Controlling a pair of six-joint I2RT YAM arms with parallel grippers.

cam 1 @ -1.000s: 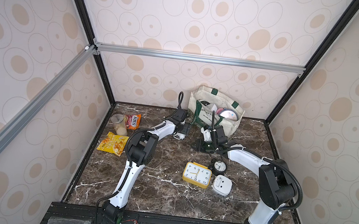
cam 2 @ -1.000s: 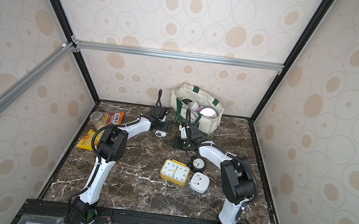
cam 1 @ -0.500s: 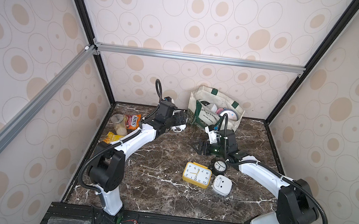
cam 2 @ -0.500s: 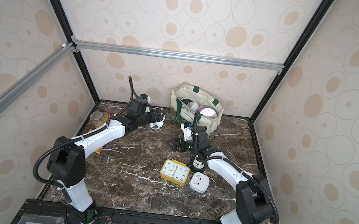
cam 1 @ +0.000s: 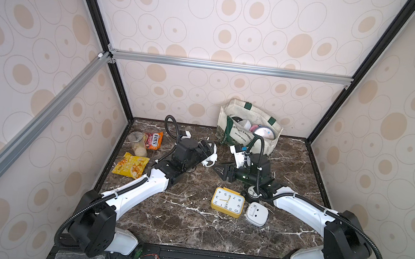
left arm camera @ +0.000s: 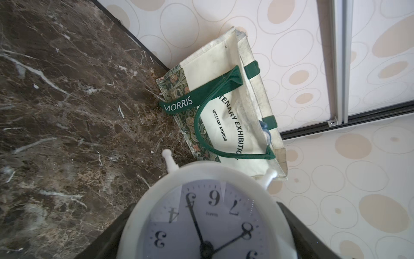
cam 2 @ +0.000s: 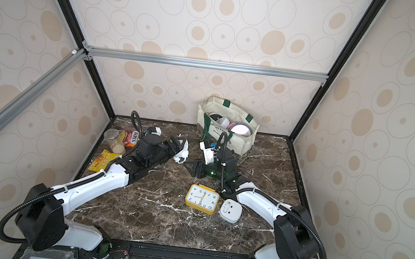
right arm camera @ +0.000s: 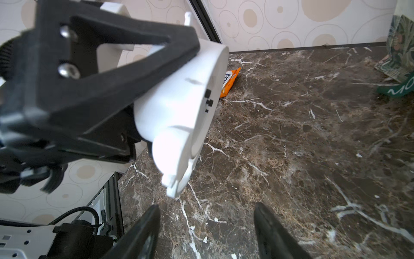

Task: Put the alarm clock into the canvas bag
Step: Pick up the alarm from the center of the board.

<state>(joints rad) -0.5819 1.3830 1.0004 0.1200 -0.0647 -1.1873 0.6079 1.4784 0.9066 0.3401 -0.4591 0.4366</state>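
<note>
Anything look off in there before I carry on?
Nothing spilled. The bag's front handle droops down its face onto the table, and a square white clock lies face down beside the yellow clock.

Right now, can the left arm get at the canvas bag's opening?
Probably, but tight. The left pincer, shut on the white alarm clock, sits just short of the canvas bag, whose mouth faces up. The right arm stands close in front of the bag and crowds the path.

White round alarm clock (left arm camera: 201, 224) gripped w/ left fingers (right arm camera: 112, 89), cream/green canvas bag (cam 1: 247, 137) upright, open, just beyond clock.
</note>
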